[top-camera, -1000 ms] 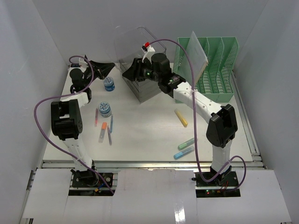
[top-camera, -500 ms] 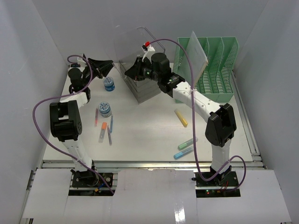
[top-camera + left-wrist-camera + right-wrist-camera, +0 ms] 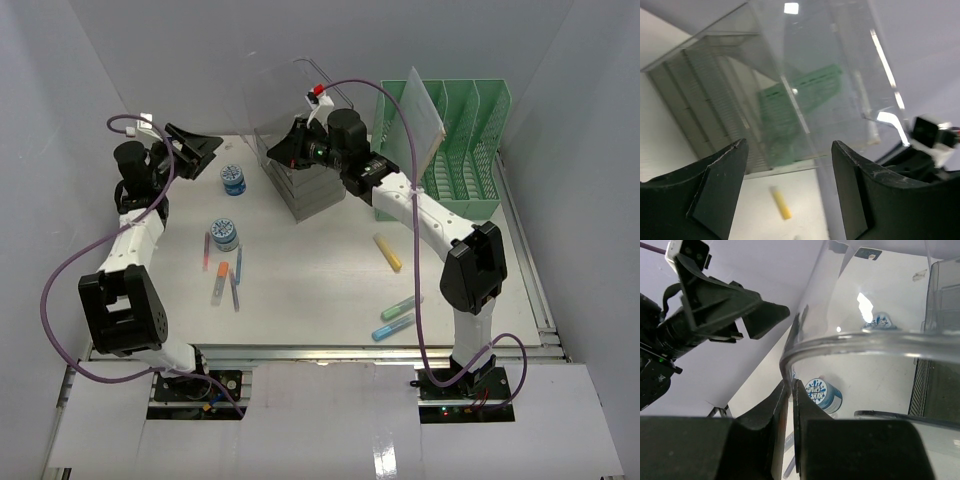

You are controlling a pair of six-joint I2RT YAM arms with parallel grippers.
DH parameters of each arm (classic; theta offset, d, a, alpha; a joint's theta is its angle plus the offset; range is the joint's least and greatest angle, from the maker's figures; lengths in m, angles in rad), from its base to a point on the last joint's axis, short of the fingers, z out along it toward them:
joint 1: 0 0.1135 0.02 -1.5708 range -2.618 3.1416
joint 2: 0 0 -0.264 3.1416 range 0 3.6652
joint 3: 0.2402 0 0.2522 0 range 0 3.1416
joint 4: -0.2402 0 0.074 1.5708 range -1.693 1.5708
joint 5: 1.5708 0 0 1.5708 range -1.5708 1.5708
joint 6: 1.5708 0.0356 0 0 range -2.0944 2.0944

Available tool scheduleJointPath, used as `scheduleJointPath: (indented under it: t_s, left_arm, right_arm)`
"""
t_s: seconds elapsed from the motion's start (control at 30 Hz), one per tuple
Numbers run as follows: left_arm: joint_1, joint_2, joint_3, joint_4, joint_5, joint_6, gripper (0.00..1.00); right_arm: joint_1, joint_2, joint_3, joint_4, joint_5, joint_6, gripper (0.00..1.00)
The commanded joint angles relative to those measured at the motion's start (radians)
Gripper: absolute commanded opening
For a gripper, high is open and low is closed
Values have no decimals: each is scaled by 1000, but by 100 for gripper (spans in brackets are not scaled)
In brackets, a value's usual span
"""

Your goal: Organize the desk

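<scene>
Swung out toward the left wall since a second ago, the left arm is now seen with its elbow drawn back toward 8 o'clock, and the left gripper has been carried slightly leftward to 10 o'clock of the desk. Its fingers are spread wide, with nothing between them. The right gripper has just clamped on the rim of the clear lid, which is held raised over the grey storage box at 12 o'clock. The desk lies flat beneath both arms. Two blue round tubs are scattered toward 10 o'clock, a cluster of pens at 8 o'clock, a yellow marker at 3 o'clock and two more markers at 5 o'clock. Holding the box open for loading is judged to be the step in hand. Next, a loose item would probably need to be picked up by the free left gripper and dropped inside.
</scene>
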Motion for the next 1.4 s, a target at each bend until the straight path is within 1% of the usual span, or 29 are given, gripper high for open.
scheduleJointPath:
  t_s: [0.0, 0.07, 0.13, 0.2, 0.33, 0.47, 0.53, 0.63, 0.7, 0.8, 1.07, 1.2, 1.37]
  left_arm:
    - [-8, -8, 20, -309, -157, 466, 79]
    - [-20, 19, 26, -312, -169, 590, 82]
    - [-52, 62, 45, -313, -206, 748, 84]
    - [-73, 96, 57, -294, -239, 847, 87]
    - [-82, 175, 66, -194, -243, 963, 87]
    - [-89, 243, 89, -105, -241, 1012, 87]
    - [-103, 285, 134, -96, -247, 1038, 87]
    - [-131, 347, 185, -107, -292, 1121, 87]
    - [-139, 369, 215, -114, -333, 1143, 87]
    - [-141, 413, 245, -120, -350, 1156, 88]
    - [-148, 493, 297, -145, -327, 1158, 88]
    - [-149, 522, 310, -170, -363, 1175, 88]
    - [-150, 550, 321, -182, -364, 1179, 87]
  right_arm:
    - [1, -43, 69, 99, -61, 25, 10]
    - [3, -46, 71, 101, -68, 30, 9]
    - [2, -50, 72, 101, -73, 36, 9]
    - [1, -53, 74, 102, -80, 42, 9]
    - [3, -55, 80, 101, -97, 65, 9]
    - [1, -53, 91, 101, -114, 84, 8]
    - [2, -51, 95, 100, -119, 92, 8]
    - [1, -46, 97, 101, -127, 99, 8]
    - [0, -42, 98, 99, -129, 101, 8]
    - [-1, -37, 100, 100, -134, 109, 8]
    - [-4, -26, 109, 99, -141, 118, 8]
    - [-5, -19, 107, 99, -144, 120, 8]
    - [-4, -14, 105, 99, -144, 120, 8]
